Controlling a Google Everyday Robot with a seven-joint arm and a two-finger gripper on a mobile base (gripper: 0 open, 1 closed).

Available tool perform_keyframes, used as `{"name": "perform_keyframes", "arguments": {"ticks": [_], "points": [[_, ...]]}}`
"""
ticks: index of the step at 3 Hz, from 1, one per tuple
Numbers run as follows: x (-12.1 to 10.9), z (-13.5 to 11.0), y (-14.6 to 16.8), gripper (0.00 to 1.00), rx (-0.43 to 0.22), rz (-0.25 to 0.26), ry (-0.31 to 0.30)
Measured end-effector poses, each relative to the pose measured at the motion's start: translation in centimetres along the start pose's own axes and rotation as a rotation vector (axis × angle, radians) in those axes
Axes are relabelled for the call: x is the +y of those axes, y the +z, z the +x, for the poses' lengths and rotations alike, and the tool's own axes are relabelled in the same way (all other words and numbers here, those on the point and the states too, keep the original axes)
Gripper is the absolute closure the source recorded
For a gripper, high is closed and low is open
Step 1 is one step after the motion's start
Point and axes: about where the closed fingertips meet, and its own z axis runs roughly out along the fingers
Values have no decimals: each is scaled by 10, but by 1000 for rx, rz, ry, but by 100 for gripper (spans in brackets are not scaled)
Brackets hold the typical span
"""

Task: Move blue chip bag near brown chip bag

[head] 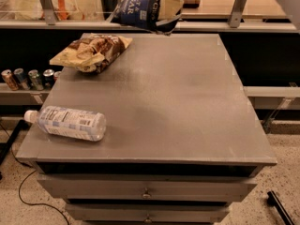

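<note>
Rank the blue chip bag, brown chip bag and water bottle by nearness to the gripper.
1. blue chip bag, held in the gripper, raised at the back
2. brown chip bag, far left
3. water bottle, near left
</note>
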Motion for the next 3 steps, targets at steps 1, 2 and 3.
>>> {"name": "perform_keyframes", "arguments": {"ticks": [1,2,3], "points": [[-15,-25,36,100,-26,-5,-48],[-20,-42,70,100,-29,-26,-90],[-18,-50,116,100,-3,-60,-110]]}}
